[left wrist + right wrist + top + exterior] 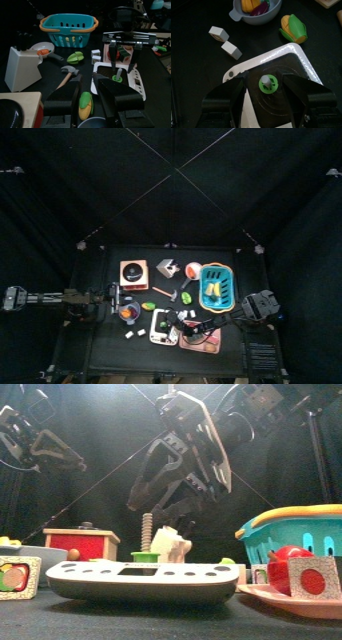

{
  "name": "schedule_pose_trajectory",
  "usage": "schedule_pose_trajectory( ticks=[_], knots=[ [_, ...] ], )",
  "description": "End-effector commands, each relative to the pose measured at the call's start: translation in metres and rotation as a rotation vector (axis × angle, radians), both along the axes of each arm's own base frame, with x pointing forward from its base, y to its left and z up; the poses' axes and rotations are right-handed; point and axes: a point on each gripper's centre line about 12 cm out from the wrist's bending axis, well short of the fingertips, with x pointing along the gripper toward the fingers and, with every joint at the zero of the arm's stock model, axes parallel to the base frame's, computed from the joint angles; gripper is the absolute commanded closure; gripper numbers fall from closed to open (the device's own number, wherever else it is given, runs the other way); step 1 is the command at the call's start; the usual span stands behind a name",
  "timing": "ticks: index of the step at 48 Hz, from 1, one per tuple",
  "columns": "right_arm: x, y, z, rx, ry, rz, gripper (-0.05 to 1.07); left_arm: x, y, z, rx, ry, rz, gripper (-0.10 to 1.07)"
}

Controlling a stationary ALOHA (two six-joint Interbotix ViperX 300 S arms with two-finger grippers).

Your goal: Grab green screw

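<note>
We're on the approach: our right gripper [268, 92] hangs directly over the green screw [268, 83], jaws spread wide on either side of it and holding nothing. The screw stands upright on the white scale [298, 57], low centre in the right wrist frame. Next we'd judge a straight descent, then closing. Our left gripper [100, 100] rests at the left; its jaws look parted, though that's hard to confirm.

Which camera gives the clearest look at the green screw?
The right wrist view: the green screw sits large between the open right end effector jaws. The left wrist view shows it small, the front view only its side, the top view nothing clear.
</note>
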Motion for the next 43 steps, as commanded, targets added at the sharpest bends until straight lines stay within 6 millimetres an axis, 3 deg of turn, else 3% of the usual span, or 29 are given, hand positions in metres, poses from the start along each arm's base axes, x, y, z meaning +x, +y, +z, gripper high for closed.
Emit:
schedule_pose_trajectory(
  ticks=[1, 23, 43],
  knots=[
    [0.000, -0.001, 0.011, 0.000, -0.024, -0.008, 0.19, 0.002, 0.001, 0.005, -0.001, -0.014, 0.003, 0.29],
    [0.001, -0.003, -0.002, 0.016, 0.006, -0.030, 0.20, 0.000, 0.001, 0.000, -0.003, -0.002, 0.005, 0.29],
    [0.003, -0.003, 0.001, 0.035, 0.001, -0.043, 0.37, 0.000, 0.005, 0.001, -0.004, -0.004, 0.027, 0.29]
  ],
)
